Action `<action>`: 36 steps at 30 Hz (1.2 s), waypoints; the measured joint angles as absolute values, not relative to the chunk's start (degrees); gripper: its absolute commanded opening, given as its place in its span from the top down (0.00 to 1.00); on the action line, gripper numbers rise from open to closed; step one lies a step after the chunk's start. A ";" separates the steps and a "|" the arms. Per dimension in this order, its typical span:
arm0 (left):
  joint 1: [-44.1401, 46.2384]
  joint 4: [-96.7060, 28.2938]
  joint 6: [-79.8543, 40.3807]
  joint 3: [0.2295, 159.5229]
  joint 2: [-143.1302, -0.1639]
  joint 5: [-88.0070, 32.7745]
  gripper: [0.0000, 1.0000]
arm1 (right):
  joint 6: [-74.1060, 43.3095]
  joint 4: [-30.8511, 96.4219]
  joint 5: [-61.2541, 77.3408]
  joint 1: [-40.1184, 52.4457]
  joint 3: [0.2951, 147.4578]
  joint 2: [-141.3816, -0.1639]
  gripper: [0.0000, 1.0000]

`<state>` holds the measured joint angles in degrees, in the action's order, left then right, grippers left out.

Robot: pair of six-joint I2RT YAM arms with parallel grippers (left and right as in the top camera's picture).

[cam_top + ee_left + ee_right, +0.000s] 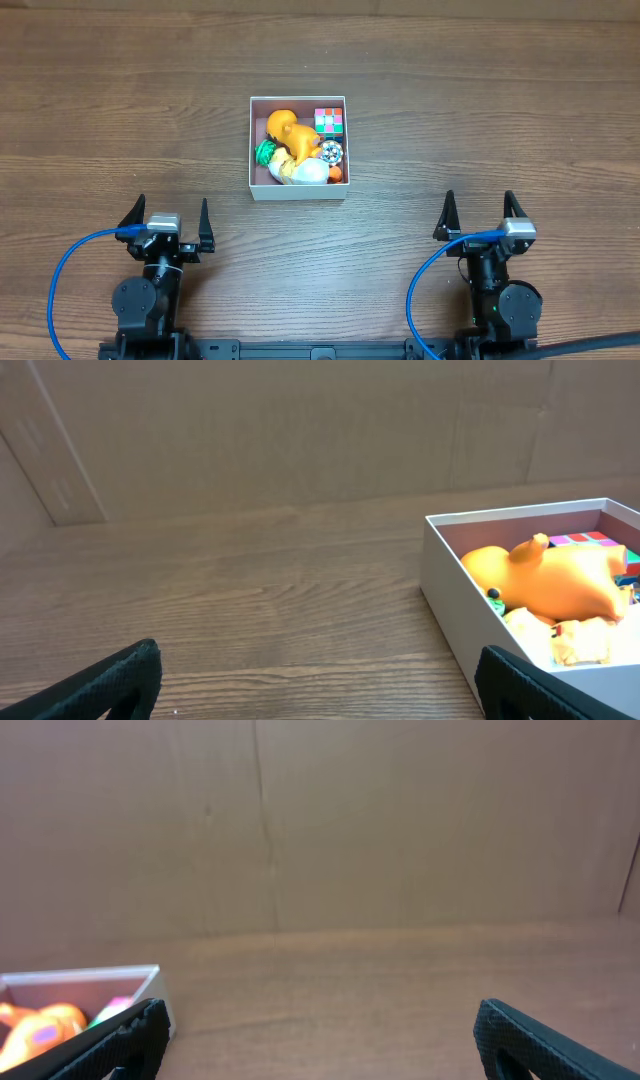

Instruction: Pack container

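The container [258, 188], a square white-walled box, sits at the table's middle. It holds an orange toy animal [290, 133], a colour cube [329, 121], a green toy [265, 152], a white-yellow toy [305, 171] and a small round spotted toy [331, 152]. My left gripper [169, 218] is open and empty, near the front edge to the left of and in front of the container. My right gripper [477, 216] is open and empty at the front right. The left wrist view shows the container [450, 595] with the orange toy [555, 580] to the right of the left gripper [325, 690]. The right wrist view shows the container's corner [150, 982] at the left of the right gripper [320, 1040].
The wooden table [480, 110] stretches around the container. Blue cables [75, 270] loop beside each arm base at the front edge. A brown cardboard wall [300, 430] stands behind the table.
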<state>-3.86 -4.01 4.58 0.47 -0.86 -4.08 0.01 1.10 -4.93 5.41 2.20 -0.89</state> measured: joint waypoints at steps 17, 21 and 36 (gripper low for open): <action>-3.86 -4.03 4.58 0.47 -0.84 -4.08 0.00 | 0.03 4.71 -4.89 5.39 1.04 -0.89 0.00; -3.86 -4.01 4.58 0.47 -0.84 -4.05 0.00 | -0.01 4.67 -4.89 5.39 1.04 -0.89 0.00; -3.86 -4.03 4.58 0.47 -0.84 -4.08 0.00 | 0.05 4.69 -4.91 5.39 1.04 -0.89 0.00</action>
<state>-3.86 -4.03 4.58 0.47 -0.84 -4.08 0.05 4.69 -4.91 5.39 1.04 -0.89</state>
